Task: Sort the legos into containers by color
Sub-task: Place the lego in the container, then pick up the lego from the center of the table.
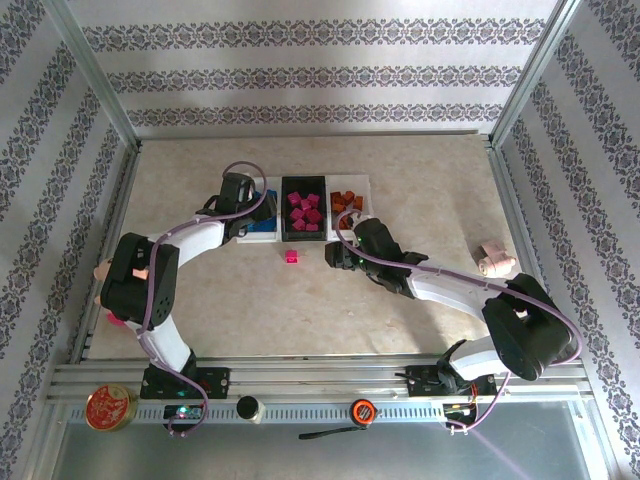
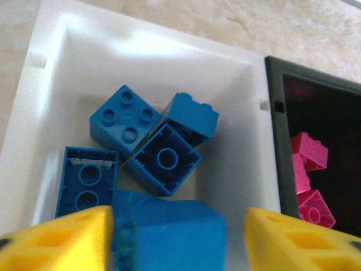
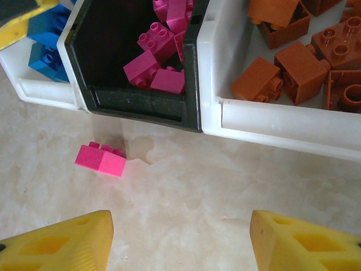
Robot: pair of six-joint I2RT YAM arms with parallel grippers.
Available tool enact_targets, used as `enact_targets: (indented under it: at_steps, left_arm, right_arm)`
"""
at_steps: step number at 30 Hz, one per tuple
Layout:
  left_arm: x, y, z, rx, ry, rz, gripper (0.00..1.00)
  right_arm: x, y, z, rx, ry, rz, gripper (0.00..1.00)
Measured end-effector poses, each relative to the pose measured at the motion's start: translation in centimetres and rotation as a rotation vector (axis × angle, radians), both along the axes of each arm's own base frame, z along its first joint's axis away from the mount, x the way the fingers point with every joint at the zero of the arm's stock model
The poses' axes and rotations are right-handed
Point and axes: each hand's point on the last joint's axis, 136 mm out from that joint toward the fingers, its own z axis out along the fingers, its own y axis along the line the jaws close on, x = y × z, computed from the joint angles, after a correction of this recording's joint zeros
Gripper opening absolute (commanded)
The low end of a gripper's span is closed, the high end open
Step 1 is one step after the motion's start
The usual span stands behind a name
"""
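Three trays stand in a row: a white one [image 2: 225,113] with blue legos [image 2: 125,116], a black one [image 3: 141,107] with pink legos [image 3: 152,62], and a white one [image 3: 282,127] with orange-brown legos [image 3: 299,62]. My left gripper [image 2: 179,237] hovers over the blue tray, open. A blue lego [image 2: 169,226] lies between its fingers, against the left finger and apart from the right one. One pink lego [image 3: 101,159] lies on the table just in front of the black tray. My right gripper [image 3: 180,237] hangs open over bare table to the right of that lego, nothing between its fingers.
A small doll [image 1: 495,262] lies at the left side of the table. A round red tin [image 1: 108,407] and a small round orange-rimmed object [image 1: 363,410] sit on the front rail. Metal frame rails border the table on both sides.
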Motion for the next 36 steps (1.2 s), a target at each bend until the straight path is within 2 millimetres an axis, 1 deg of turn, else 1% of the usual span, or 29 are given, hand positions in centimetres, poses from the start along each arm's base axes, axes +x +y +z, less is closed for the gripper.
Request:
enact_targets:
  at_steps: [3, 5, 8, 10, 14, 16, 17, 18, 20, 24, 27, 30, 36]
  left_arm:
    - [0.2, -0.3, 0.4, -0.020, -0.005, -0.005, 0.80]
    - [0.1, -0.5, 0.6, -0.033, -0.005, -0.011, 0.82]
    - [-0.5, -0.7, 1.7, -0.057, -0.022, -0.022, 0.85]
    - [-1.5, -0.8, 3.1, -0.080, -0.047, -0.032, 0.86]
    - [-4.5, -0.5, 6.5, -0.132, -0.127, -0.048, 0.88]
    - [-6.1, -0.2, 7.6, -0.154, -0.157, -0.053, 0.90]
    - [-7.1, -0.1, 7.9, -0.166, -0.170, -0.053, 0.99]
    - [-7.9, 0.1, 8.1, -0.177, -0.179, -0.053, 1.00]
    - [-9.6, 0.4, 7.9, -0.198, -0.185, -0.049, 1.00]
    - [-13.0, 1.3, 6.3, -0.230, -0.180, -0.027, 1.00]
    - [-15.1, 1.9, 5.2, -0.252, -0.182, -0.010, 1.00]
    - [-16.3, 2.4, 4.7, -0.268, -0.193, 0.006, 1.00]
    - [-17.3, 2.8, 4.2, -0.285, -0.201, 0.025, 1.00]
  right_arm:
    - [-0.2, 0.0, 0.0, 0.000, 0.000, 0.004, 0.67]
    - [-0.3, 0.1, 0.0, 0.000, -0.003, 0.006, 0.67]
    - [-0.5, 0.3, 0.1, -0.001, -0.005, 0.014, 0.68]
    - [-0.8, 0.7, 0.1, -0.003, -0.006, 0.025, 0.68]
    - [-1.5, 1.8, -0.2, -0.010, -0.002, 0.058, 0.68]
    - [-1.7, 2.5, -0.4, -0.017, 0.003, 0.077, 0.68]
    - [-1.8, 2.9, -0.6, -0.021, 0.006, 0.085, 0.68]
    - [-1.9, 3.4, -0.7, -0.024, 0.009, 0.095, 0.68]
    - [-1.9, 4.4, -1.1, -0.030, 0.016, 0.113, 0.68]
    - [-1.7, 6.5, -2.1, -0.044, 0.037, 0.148, 0.69]
    - [-1.4, 7.8, -3.0, -0.053, 0.051, 0.166, 0.70]
    - [-1.1, 9.1, -3.9, -0.064, 0.066, 0.181, 0.70]
    - [-0.2, 11.0, -5.7, -0.084, 0.085, 0.193, 0.70]
